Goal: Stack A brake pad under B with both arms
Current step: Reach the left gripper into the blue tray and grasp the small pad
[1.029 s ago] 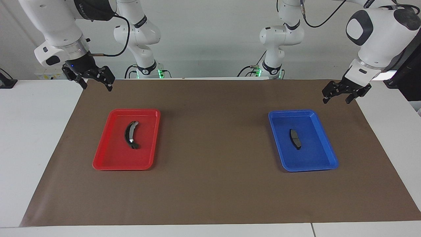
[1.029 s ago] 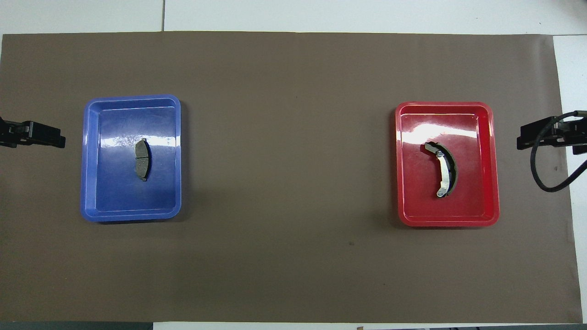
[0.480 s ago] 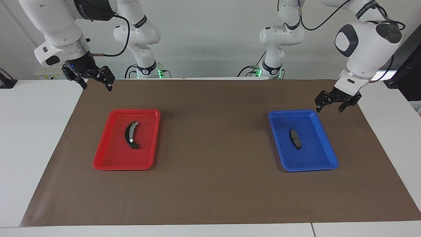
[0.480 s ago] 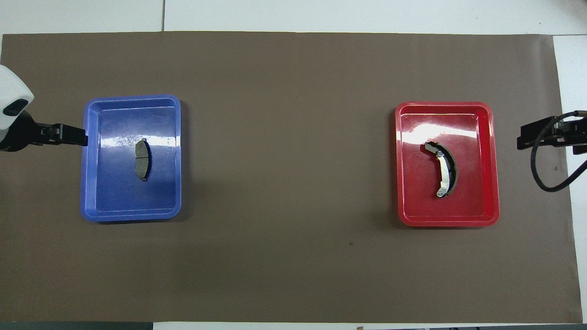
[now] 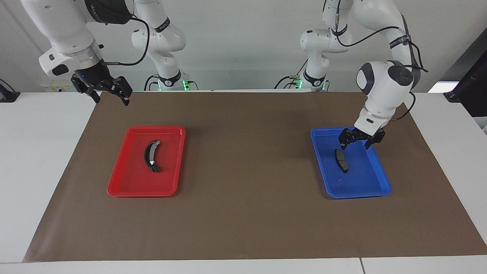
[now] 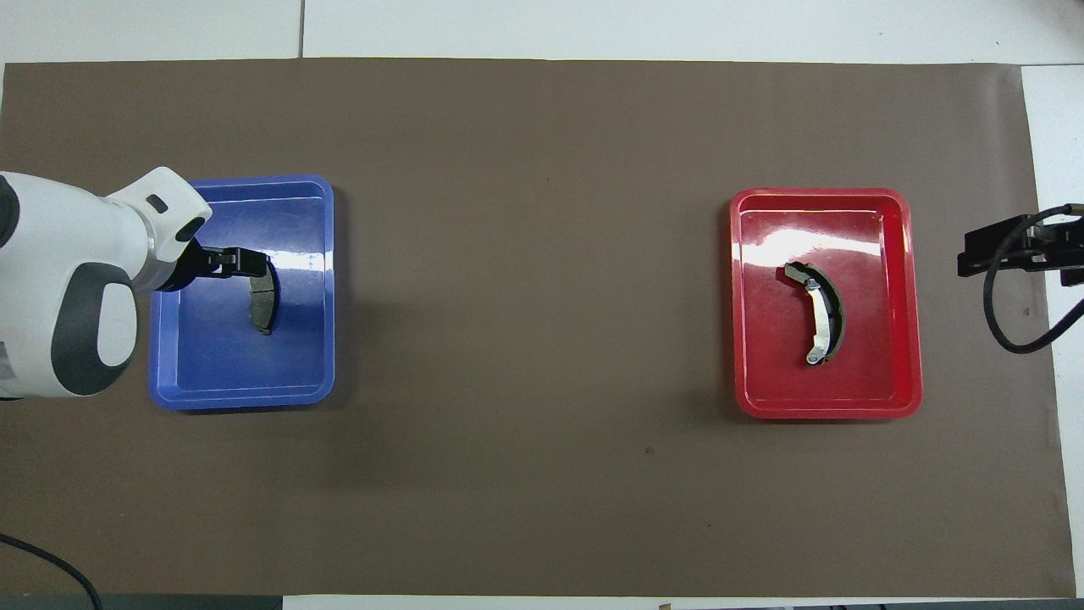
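The short dark-grey brake pad A lies in the blue tray toward the left arm's end of the table. My left gripper is open and hangs low over this tray, just above the pad and apart from it. In the overhead view the left gripper covers one end of the pad. The long crescent piece B lies in the red tray, and it also shows from overhead. My right gripper is open and empty, and waits in the air over the mat's edge beside the red tray.
A brown mat covers the white table between and around the blue tray and the red tray. A black cable loops from the right gripper. The arm bases stand at the robots' end.
My left arm has swung in from beside the blue tray and come down over it, above the short pad. The right arm, both trays and both brake pieces have not moved.
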Tool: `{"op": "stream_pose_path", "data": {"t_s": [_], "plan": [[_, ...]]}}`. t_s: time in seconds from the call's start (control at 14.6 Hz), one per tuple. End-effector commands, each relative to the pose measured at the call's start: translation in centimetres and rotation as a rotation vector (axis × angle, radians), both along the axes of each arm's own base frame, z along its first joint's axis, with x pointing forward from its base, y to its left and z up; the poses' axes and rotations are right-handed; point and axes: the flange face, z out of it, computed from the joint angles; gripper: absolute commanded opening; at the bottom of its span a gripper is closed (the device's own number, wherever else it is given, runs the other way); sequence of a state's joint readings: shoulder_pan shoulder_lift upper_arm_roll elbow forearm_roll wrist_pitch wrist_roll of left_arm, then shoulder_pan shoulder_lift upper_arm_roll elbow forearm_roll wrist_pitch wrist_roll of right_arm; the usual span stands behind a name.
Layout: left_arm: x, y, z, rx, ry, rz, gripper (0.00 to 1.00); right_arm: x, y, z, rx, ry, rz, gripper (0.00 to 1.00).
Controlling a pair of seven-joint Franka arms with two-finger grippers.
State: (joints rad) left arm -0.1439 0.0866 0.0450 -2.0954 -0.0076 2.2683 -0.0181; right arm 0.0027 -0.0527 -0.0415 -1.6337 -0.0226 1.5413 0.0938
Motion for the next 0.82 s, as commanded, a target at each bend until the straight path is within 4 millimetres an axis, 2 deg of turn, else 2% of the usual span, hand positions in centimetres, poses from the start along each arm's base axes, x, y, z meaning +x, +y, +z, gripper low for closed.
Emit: {"op": "stream_pose_path", "data": {"t_s": [0.0, 0.21, 0.27, 0.34, 0.55, 0.69, 0.75], "plan": [[-0.1, 0.3, -3.0, 0.014, -0.021, 0.016, 0.99, -0.7, -0.6, -0.6, 0.01, 0.0, 0.001, 1.0], [-0.7, 1.1, -5.8, 0.015, -0.027, 0.026, 0.99, -0.9, -0.6, -1.6, 0.012, -0.014, 0.008, 1.0], [-1.1, 1.1, -6.6, 0.016, -0.014, 0.026, 0.98, -1.3, -0.5, -2.5, 0.012, -0.032, 0.011, 1.0], [-1.6, 1.2, -7.4, 0.018, 0.003, 0.026, 0.97, -1.6, -0.3, -4.0, 0.011, -0.049, 0.017, 1.0], [-2.5, 1.3, -8.7, 0.021, 0.034, 0.027, 0.89, -1.7, 0.4, -10.6, 0.025, -0.089, 0.072, 1.0], [-2.8, 1.3, -8.9, 0.021, 0.041, 0.029, 0.78, -0.2, 1.2, -14.9, 0.026, -0.089, 0.104, 1.0], [-2.8, 1.0, -8.9, 0.021, 0.041, 0.027, 0.66, 0.5, 1.4, -17.0, 0.024, -0.095, 0.116, 1.0]]}}
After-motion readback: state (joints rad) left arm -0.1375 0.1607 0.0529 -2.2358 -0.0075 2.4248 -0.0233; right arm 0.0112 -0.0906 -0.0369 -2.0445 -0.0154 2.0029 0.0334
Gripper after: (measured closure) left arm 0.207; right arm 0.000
